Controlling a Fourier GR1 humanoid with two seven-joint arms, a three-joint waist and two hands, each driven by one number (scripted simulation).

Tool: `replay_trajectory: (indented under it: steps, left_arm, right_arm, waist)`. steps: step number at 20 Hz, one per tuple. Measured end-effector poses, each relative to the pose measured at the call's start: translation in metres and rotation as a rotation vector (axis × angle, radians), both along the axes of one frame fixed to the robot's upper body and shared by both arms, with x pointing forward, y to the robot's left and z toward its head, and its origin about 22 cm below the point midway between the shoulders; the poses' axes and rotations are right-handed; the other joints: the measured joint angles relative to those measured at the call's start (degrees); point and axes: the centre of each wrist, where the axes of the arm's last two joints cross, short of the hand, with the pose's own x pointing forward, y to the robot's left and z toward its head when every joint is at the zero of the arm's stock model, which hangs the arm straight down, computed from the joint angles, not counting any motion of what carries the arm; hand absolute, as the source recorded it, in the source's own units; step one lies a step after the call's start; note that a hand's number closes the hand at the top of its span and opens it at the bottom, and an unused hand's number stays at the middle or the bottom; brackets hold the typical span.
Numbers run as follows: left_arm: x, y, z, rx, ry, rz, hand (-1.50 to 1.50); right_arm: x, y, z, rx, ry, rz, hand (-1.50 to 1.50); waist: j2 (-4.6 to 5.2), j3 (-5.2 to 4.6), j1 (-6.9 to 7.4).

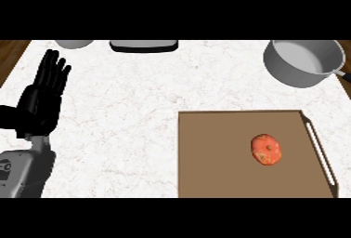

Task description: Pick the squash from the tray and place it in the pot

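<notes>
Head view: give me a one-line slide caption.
Orange squash lies on the brown tray, grey pot beyond it at the counter's far right, left hand resting open.

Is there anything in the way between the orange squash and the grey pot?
Nothing visible. The round orange squash lies alone on the brown tray; only bare white counter separates the tray from the grey metal pot.

Bare counter [137,93] is left open between the tray [219,176] and the pot [302,62]; beyond the tray's far-left corner, a grey container [144,45] is set.
</notes>
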Motion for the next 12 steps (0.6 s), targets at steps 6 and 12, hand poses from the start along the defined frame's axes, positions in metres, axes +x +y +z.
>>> replay_trajectory:
  steps: [6,12]
  left_arm:
    - [-0.003,-0.007,0.000,-0.009,0.003,-0.001,0.00]
    - [-0.007,-0.010,-0.008,-0.004,0.001,-0.003,0.00]
  right_arm:
    - [0.005,0.043,0.010,-0.153,0.071,0.024,-1.50]
    - [0.006,0.083,0.006,-0.236,0.159,-0.001,-1.50]
  waist:
    - [-0.06,-0.04,0.20]
    - [-0.02,-0.03,0.33]
